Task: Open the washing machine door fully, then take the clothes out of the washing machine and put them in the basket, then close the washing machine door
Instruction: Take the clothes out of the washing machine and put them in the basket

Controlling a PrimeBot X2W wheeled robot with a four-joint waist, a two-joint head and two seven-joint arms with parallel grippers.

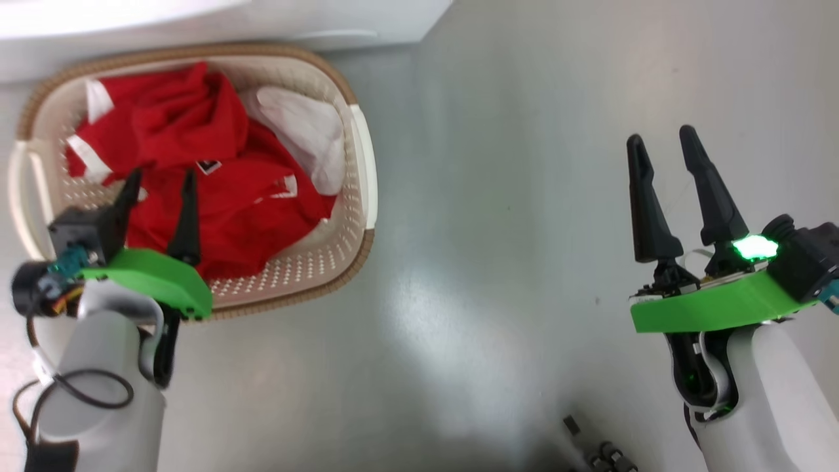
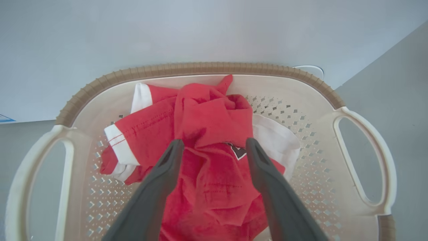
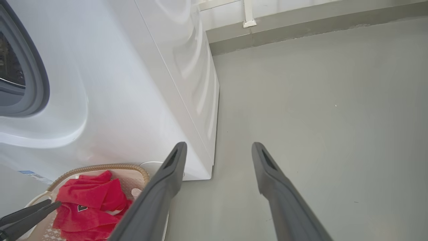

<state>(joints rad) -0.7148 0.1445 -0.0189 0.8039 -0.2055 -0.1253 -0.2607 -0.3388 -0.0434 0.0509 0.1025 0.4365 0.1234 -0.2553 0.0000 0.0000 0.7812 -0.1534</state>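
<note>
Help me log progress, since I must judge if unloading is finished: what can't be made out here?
- Washing machine opening: right wrist view, cut off by the left edge; emptiness unknowable.
- White cloth: head view, partly buried under the red shirt.
- Shirt badge: left wrist view, partly behind a left claw finger; too small to read.
- Dark bits on the floor: head view, cut by bottom edge, blurred.

The clothes lie in the basket, on the floor just before the washing machine; left gripper above the basket, right gripper well to its right.
</note>
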